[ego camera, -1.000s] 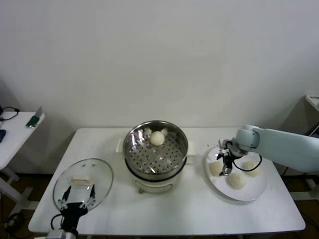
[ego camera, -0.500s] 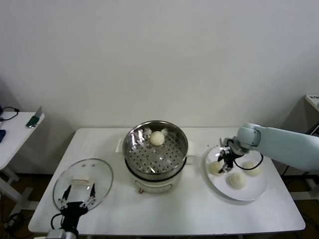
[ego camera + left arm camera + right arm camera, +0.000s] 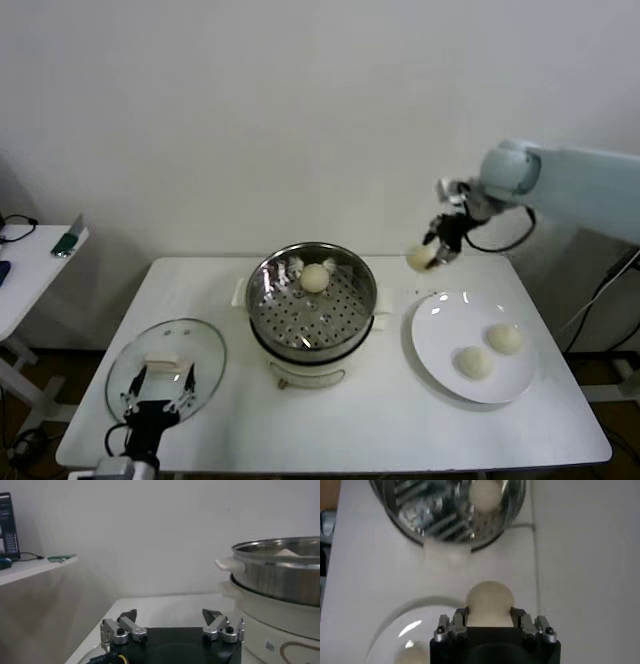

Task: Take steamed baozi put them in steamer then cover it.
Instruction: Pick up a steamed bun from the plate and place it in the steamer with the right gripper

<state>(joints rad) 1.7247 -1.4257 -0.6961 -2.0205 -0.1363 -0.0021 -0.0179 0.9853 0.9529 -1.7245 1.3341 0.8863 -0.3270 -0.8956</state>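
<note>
One baozi (image 3: 315, 277) sat in the steamer (image 3: 312, 305); the right gripper (image 3: 432, 252) clasped a second bun (image 3: 419, 258) beside it, two more and the cover (image 3: 166, 367) remaining.

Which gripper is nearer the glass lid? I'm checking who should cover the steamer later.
Left. The left gripper hovers open right at the glass lid, at its near edge. The right gripper is raised to the right of the steamer, shut on a baozi.

The right claw (image 3: 432, 250) hangs raised on its outstretched arm, its fingers (image 3: 461, 620) closed around a baozi (image 3: 489, 602). The left claw (image 3: 158, 388) sits low, jaws spread wide.
</note>
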